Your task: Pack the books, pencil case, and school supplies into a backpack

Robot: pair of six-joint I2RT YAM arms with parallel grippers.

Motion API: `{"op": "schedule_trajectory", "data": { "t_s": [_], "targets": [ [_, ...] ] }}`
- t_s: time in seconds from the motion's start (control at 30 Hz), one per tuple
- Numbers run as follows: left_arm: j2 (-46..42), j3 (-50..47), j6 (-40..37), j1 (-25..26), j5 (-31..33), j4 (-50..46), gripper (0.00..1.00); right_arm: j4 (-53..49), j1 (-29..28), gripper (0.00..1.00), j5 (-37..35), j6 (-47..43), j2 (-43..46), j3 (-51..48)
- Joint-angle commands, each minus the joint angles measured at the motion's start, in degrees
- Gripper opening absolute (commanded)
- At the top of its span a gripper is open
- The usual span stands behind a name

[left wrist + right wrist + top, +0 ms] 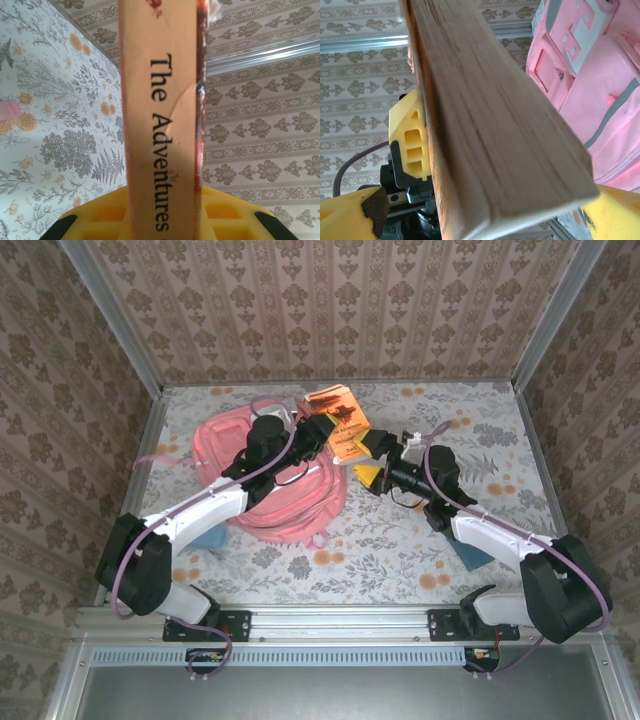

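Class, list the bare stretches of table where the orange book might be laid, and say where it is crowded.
Free: the table at front middle, bordered by the backpack, the right arm and its near edge; the back right corner behind that arm. Crowded: the centre, where the left claw holds the orange book aloft by the open right claw.

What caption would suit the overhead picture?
Left gripper holds an orange book by the pink backpack, right gripper open beside it.
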State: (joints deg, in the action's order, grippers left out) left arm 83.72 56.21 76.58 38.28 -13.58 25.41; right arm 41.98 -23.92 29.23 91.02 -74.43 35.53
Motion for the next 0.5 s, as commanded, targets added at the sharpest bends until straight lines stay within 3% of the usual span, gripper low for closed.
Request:
{"op": "schedule_trajectory", "data": {
  "t_s": [0.0, 0.17, 0.47],
  "targets": [
    [0.1, -0.2, 3.2, 0.5, 2.2, 5.5, 0.16, 6.6, -0.8, 0.99, -3.5, 2.7, -0.9, 0.0],
    [0.1, -0.8, 4.9, 1.1, 4.0, 5.5, 0.16, 10.7, -1.5, 0.92, -6.4, 4.2, -2.7, -0.4],
    [-0.1, -1.8, 5.8, 1.3, 5.0, 5.7, 0.16, 14.3, -2.7, 0.69, -9.6, 6.1, -4.0, -2.3]
  ]
}}
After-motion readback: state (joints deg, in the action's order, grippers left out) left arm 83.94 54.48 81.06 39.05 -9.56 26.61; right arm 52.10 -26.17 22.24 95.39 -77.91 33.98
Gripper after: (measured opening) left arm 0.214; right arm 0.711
